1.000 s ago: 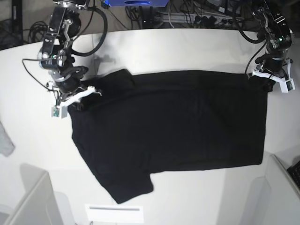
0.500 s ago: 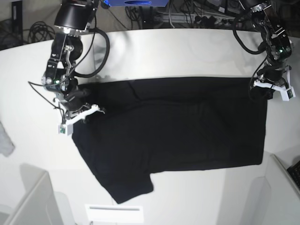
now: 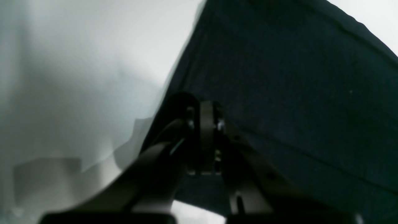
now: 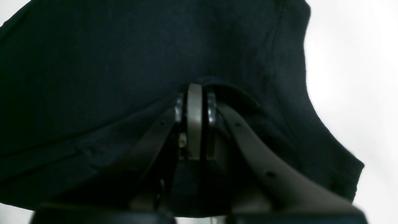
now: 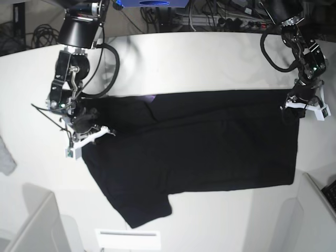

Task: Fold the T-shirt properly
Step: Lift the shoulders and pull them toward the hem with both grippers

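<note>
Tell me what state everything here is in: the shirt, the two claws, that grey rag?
T-shirt: spread on the table, plain black side up, far edge lifted at both ends.
Left gripper: shut on the T-shirt's corner.
Right gripper: shut on the T-shirt near the hem.
Grey scrap: lying loose at the table's edge, untouched.

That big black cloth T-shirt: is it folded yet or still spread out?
Partly folded: the black cloth T-shirt has its far edge lifted and doubled toward the near side; one sleeve still lies flat on the white table.
</note>
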Controlling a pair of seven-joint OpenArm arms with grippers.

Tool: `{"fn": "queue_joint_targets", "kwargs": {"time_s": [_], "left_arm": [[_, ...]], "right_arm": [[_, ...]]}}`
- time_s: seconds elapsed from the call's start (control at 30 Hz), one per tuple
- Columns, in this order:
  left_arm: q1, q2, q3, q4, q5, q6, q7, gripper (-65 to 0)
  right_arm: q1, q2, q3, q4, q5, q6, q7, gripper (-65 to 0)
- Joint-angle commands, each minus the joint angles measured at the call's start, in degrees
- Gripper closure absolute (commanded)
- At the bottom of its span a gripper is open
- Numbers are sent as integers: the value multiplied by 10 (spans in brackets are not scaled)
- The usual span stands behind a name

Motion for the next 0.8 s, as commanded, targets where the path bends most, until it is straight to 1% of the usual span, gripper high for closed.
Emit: {"fn": "queue_joint_targets", "kwargs": {"time_s": [0.0, 0.1, 0.4, 0.47, 0.5, 0.57, 0.63, 0.67, 0.7, 0.77], "left_arm": [[-8, -9, -2, 2, -4, -1, -14, 0], [-14, -10, -2, -9, -4, -1, -14, 0], [-20, -10, -3, -11, -4, -1, -14, 0], [-21, -10, -5, -9, -4, -1, -14, -82], [-21, -11, -5, -8, -4, -1, -14, -125], [-30, -18, -3, -7, -6, -1, -14, -219], [-41, -18, -8, -9, -9, -1, -14, -309], [-47, -18, -8, -9, -9, -1, -14, -354], [-51, -18, -8, -7, -9, -1, -14, -395], [-60, -19, -8, -6, -9, -2, -16, -436]], "right_arm": [[13, 2, 0, 3, 4, 1, 16, 0], [18, 2, 0, -18, 4, 1, 28, 0], [20, 2, 0, -26, 4, 1, 28, 0], [20, 2, 3, -24, 4, 1, 29, 0], [20, 3, 3, -23, 4, 1, 31, -48], [18, 6, 4, -23, 4, 1, 47, -189], [14, 10, 4, -23, 4, -1, 68, -297], [9, 11, 5, -23, 4, -11, 78, -324], [2, 11, 5, -17, 4, -32, 88, -327], [-16, 11, 5, 9, 4, -76, 113, -318]]}}
